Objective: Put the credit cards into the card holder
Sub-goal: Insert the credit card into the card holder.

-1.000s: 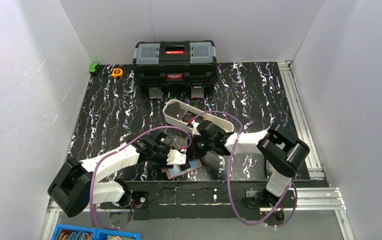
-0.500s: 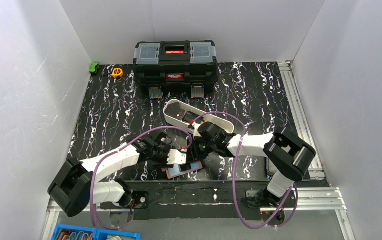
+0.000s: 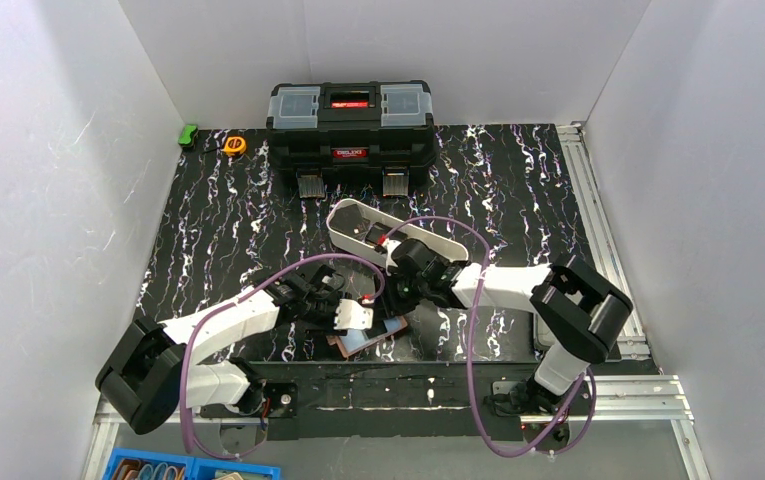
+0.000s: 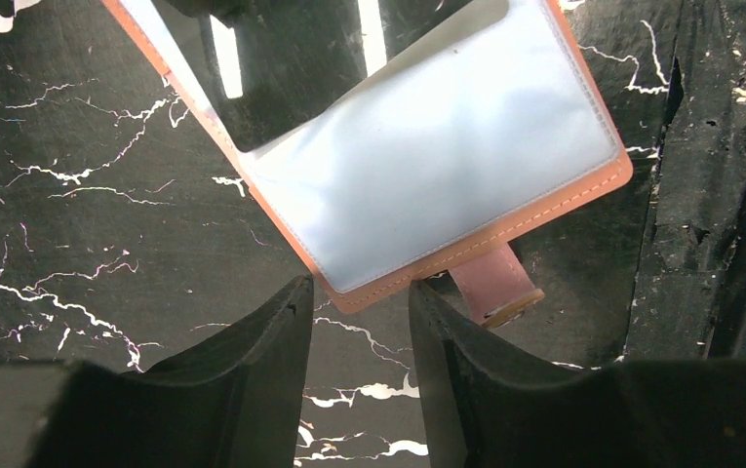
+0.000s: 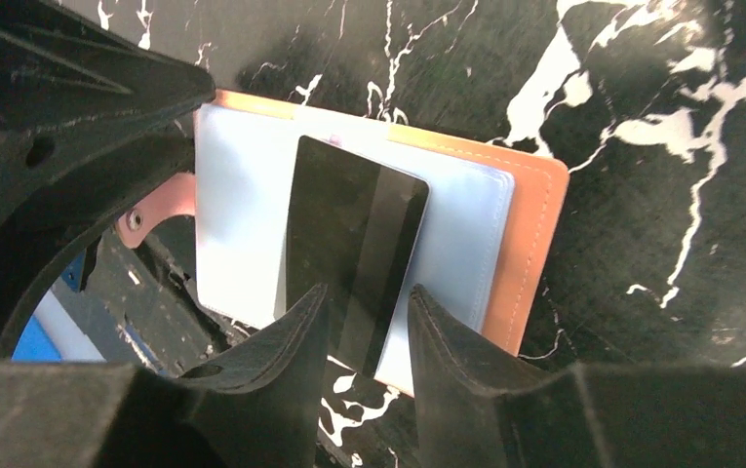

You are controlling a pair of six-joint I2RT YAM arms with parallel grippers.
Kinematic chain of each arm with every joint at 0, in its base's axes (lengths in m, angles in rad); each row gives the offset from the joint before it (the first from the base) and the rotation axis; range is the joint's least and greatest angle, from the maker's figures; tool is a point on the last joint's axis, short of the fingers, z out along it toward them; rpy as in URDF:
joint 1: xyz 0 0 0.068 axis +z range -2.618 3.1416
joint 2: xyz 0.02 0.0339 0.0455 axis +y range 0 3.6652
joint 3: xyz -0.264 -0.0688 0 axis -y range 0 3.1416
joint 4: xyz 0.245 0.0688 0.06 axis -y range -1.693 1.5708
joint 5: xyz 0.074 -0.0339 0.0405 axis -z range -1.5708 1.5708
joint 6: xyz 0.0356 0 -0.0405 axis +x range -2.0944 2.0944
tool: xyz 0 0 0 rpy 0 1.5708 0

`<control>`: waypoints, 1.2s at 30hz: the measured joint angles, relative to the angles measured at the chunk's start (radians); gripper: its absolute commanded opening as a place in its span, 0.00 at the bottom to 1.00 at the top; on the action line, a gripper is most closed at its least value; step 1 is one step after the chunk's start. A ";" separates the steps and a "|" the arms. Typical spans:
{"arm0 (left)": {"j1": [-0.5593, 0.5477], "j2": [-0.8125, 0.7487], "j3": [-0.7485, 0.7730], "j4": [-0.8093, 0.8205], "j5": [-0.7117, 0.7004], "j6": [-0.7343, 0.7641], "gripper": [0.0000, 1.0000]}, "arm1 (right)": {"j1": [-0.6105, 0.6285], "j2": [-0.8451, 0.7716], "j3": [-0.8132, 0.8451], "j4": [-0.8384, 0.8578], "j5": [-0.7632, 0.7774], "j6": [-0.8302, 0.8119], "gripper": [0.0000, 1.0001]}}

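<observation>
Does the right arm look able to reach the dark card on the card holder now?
Likely yes: the right gripper hovers open over the dark card, nothing between; the left gripper sits aside, at the edge of the card holder.

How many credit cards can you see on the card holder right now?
1: a dark card lies flat on the pale inner face of the open card holder. Others may be hidden inside it.

Top of card holder [image 4: 447,166] and dark card [image 4: 320,58] beyond left-wrist view edge
</observation>
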 measured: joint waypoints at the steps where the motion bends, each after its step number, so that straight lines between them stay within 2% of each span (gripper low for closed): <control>1: 0.000 -0.001 -0.001 0.001 0.000 0.002 0.39 | 0.000 0.004 0.006 -0.003 0.010 0.000 0.40; 6: 0.000 -0.006 -0.006 0.010 0.000 0.006 0.39 | -0.008 0.035 0.045 -0.020 0.042 0.000 0.35; 24: 0.000 -0.006 -0.010 0.021 0.000 0.011 0.38 | 0.019 0.078 0.081 -0.001 0.044 0.026 0.30; 36: 0.000 -0.012 -0.014 0.024 0.000 0.014 0.37 | 0.012 0.034 0.089 -0.081 0.143 -0.048 0.32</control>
